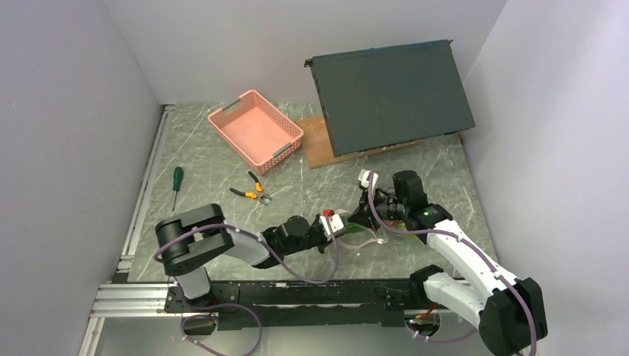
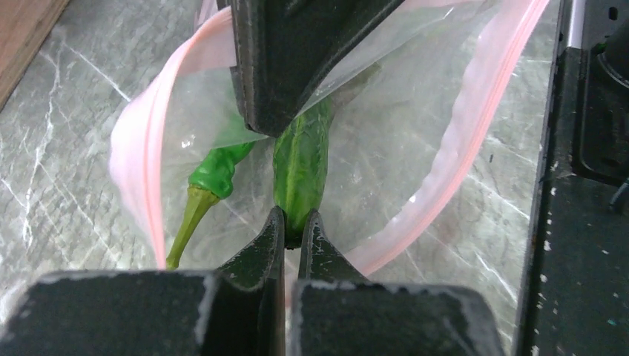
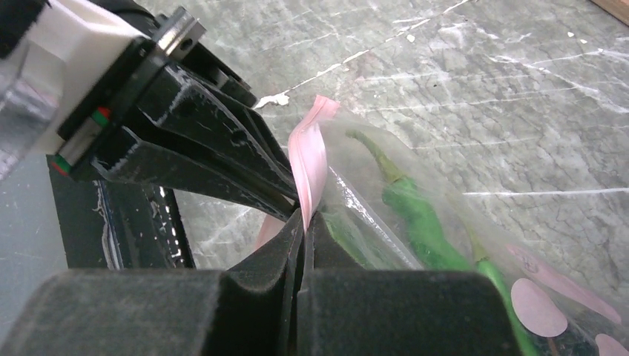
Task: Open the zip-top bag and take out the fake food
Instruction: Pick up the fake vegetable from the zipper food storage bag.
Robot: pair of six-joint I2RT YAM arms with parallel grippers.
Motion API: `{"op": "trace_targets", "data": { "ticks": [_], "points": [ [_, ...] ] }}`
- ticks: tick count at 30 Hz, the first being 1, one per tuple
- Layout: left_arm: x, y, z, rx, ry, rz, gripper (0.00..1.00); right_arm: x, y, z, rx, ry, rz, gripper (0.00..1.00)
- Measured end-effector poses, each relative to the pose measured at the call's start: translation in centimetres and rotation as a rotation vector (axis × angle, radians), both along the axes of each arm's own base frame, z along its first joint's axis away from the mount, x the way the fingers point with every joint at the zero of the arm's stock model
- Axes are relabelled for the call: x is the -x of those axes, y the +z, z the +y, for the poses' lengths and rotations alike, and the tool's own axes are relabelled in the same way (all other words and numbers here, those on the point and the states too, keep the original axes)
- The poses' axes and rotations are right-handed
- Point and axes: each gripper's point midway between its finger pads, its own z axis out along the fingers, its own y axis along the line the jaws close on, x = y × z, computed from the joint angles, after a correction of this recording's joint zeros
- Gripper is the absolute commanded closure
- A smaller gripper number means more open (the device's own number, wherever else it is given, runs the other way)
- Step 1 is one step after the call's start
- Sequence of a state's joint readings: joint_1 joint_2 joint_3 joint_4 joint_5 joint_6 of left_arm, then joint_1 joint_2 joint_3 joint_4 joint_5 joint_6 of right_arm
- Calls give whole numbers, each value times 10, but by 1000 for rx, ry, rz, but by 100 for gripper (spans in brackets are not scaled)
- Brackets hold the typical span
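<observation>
The bag (image 2: 415,111) is clear, crinkly plastic. Its pink zip strip (image 2: 475,126) is pulled into an open loop, and pale round spots show lower down. Inside lie a ridged, glossy green cucumber (image 2: 300,163) and a curved green pepper (image 2: 215,170) with a paler stem. The left gripper (image 2: 293,226) is clenched on the end of the cucumber, its jaws almost touching. The right gripper (image 3: 304,222) is pinched tight on one lip of the mouth, facing it. The bag lies between them on the grey veined table (image 1: 222,185), near its front edge and right of the middle.
</observation>
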State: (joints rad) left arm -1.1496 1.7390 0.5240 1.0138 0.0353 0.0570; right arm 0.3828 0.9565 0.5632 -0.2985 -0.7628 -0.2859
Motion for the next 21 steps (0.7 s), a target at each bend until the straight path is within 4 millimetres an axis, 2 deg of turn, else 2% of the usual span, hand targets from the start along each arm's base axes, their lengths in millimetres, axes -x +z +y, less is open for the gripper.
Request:
{"op": "trace_targets", "data": {
  "ticks": [10, 17, 21],
  "points": [
    [13, -1, 23, -119, 41, 184, 100, -3, 2, -4, 0, -13, -14, 100],
    [22, 28, 47, -93, 67, 206, 100, -5, 4, -7, -3, -22, -23, 100],
    [29, 36, 63, -82, 74, 210, 100, -4, 4, -7, -8, -17, -21, 100]
  ]
}}
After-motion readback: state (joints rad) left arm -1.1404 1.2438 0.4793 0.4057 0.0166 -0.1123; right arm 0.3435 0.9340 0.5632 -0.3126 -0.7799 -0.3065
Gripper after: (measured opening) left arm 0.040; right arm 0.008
